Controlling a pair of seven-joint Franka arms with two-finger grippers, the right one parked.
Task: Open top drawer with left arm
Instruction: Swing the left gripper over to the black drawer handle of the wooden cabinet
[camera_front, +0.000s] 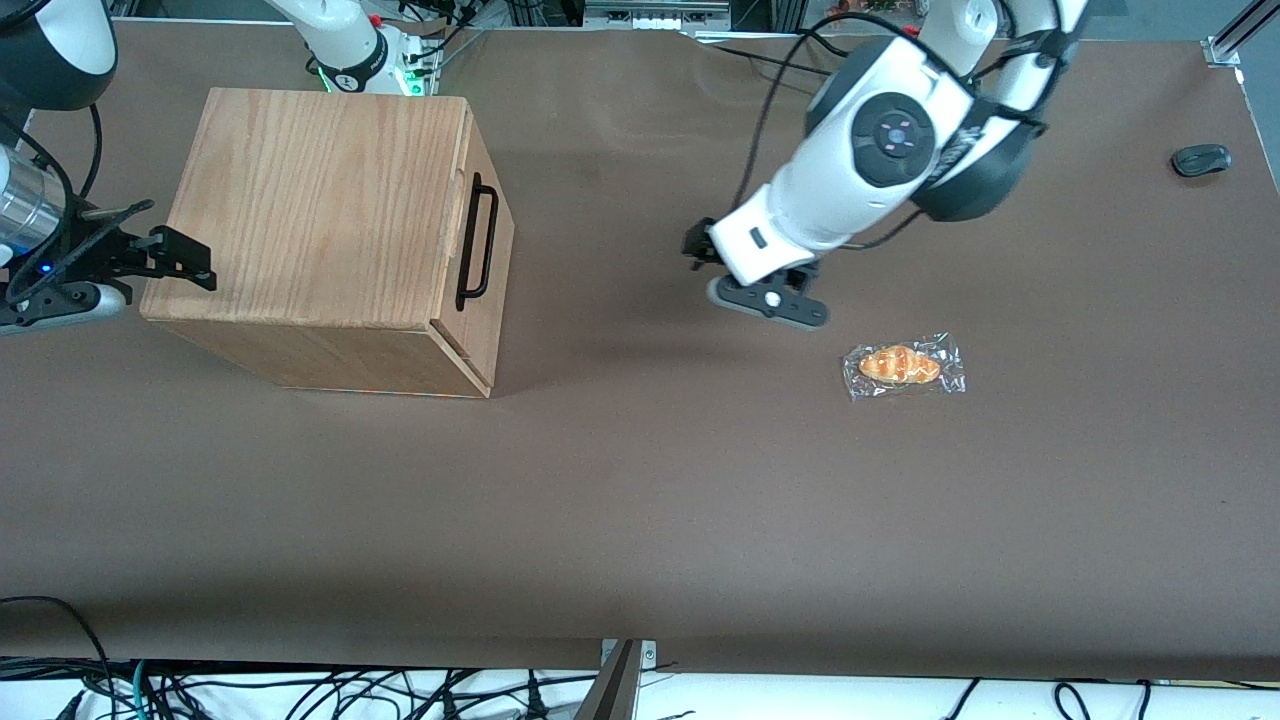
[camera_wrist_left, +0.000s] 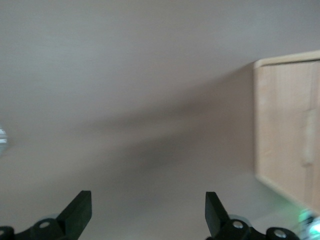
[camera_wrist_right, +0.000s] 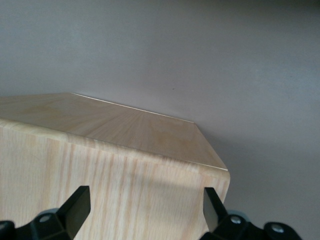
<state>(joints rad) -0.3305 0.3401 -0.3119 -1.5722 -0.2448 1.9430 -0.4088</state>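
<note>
- The left arm's gripper (camera_front: 745, 285) hovers over bare table (camera_front: 640, 500), jaws spread and holding nothing.
- The top drawer (camera_front: 478, 225) sits flush in the cabinet (camera_front: 320, 230), well apart from the gripper; contents hidden.

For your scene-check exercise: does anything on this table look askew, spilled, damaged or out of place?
Nothing stands out. The top drawer sits shut in the cabinet, the wrapped croissant lies intact, and the left arm's tool hangs open between them, touching neither.

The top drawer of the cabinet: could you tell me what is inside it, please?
Nothing inside shows: the top drawer is shut flush in the cabinet. Only its front and black handle show. The gripper, open, hangs above the table, clear of the handle.
</note>
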